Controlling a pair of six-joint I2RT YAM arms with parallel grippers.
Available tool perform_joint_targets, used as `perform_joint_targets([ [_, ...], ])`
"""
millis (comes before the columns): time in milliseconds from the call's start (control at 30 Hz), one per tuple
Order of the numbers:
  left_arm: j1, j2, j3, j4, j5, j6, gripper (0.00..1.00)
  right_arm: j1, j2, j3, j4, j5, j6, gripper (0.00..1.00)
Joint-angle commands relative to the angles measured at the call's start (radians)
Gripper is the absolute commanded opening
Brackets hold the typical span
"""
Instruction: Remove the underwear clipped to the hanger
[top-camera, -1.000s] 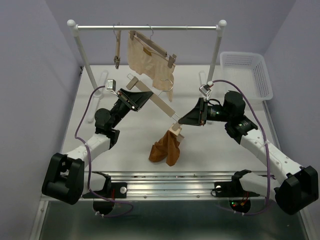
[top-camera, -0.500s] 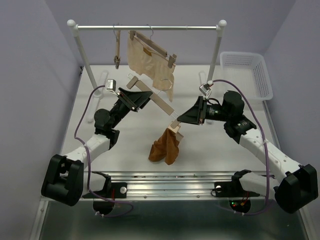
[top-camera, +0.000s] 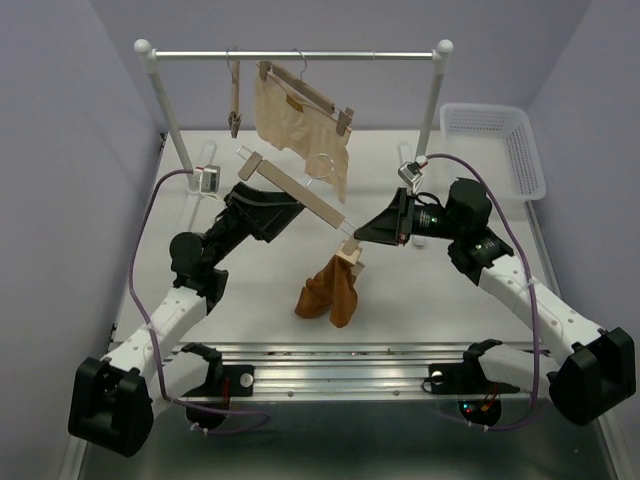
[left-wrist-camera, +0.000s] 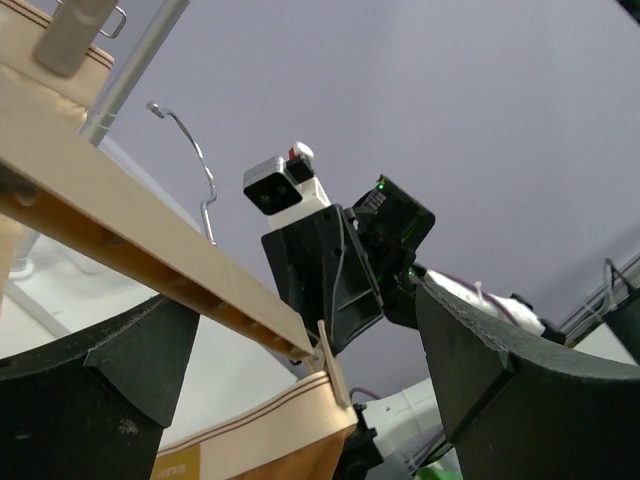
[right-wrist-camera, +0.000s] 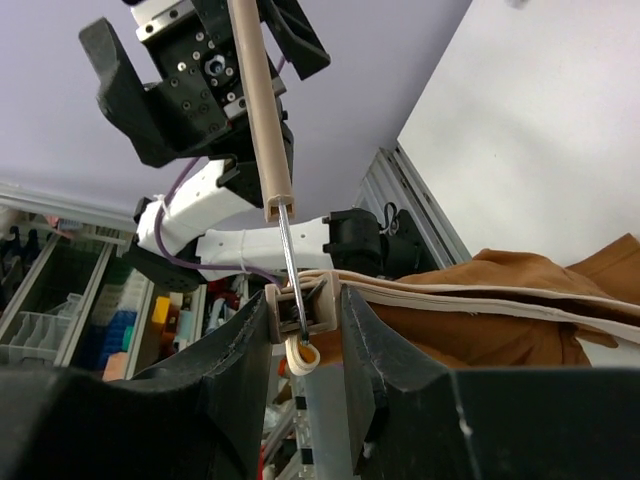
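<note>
Lavender walls and a white table (top-camera: 250, 300) frame a rack (top-camera: 300, 56) where the beige underwear (top-camera: 295, 125) hangs clipped. Lower down, a tilted wooden hanger (top-camera: 300, 195) dangles the rust-orange underwear (top-camera: 328, 290) from one clip (right-wrist-camera: 297, 300), which the right gripper (top-camera: 368, 233) pinches. The left gripper (top-camera: 280, 207) gapes wide around the bar, touching nothing, its fingertips hard to make out from overhead.

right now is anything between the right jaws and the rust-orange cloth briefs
Yes, the small wooden hanger clip: the right jaws are closed on its two sides, and it pinches the cream waistband of the rust-orange cloth briefs hanging below.
</note>
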Motion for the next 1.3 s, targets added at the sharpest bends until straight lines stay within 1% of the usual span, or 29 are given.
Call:
perform_joint_targets([
  [0,-0.022,-0.124,-0.026,-0.098,0.055,0.181,0.99,0.000,0.000,0.055,0.054,0.060,0.024,0.11],
  [33,-0.022,-0.140,-0.026,-0.135,0.042,0.198,0.99,0.000,0.002,0.055,0.060,0.057,0.029,0.10],
  [67,-0.023,-0.166,-0.019,-0.226,0.019,0.240,0.99,0.000,0.002,0.055,0.079,0.045,0.042,0.09],
  [133,-0.025,-0.187,-0.005,-0.332,-0.017,0.267,0.99,0.000,0.003,0.052,0.114,0.017,0.053,0.07],
  [333,-0.023,-0.161,0.018,-0.362,-0.018,0.276,0.99,0.000,-0.001,0.033,0.152,0.009,0.081,0.06],
  [500,-0.025,-0.108,0.017,-0.367,0.031,0.281,0.99,0.000,0.000,0.033,0.166,0.015,0.075,0.07],
  [600,-0.054,-0.122,-0.006,-0.312,0.116,0.308,0.99,0.000,0.010,0.039,0.165,0.034,0.069,0.07],
  [667,-0.110,-0.157,-0.020,-0.301,0.124,0.342,0.99,0.000,0.017,0.053,0.166,0.037,0.067,0.07],
  [767,-0.190,-0.185,-0.035,-0.299,0.117,0.419,0.99,0.000,0.033,0.065,0.166,0.038,0.066,0.07],
  [867,-0.221,-0.177,-0.031,-0.307,0.094,0.460,0.99,0.000,0.036,0.073,0.166,0.032,0.070,0.07],
  [1067,-0.239,-0.122,0.006,-0.411,0.052,0.560,0.99,0.000,0.030,0.082,0.166,0.032,0.082,0.07],
  [1200,-0.256,-0.102,0.038,-0.476,-0.012,0.615,0.99,0.000,0.030,0.091,0.169,0.028,0.092,0.07],
  [1267,-0.267,-0.090,0.046,-0.482,-0.018,0.626,0.99,0.000,0.031,0.091,0.171,0.029,0.092,0.07],
])
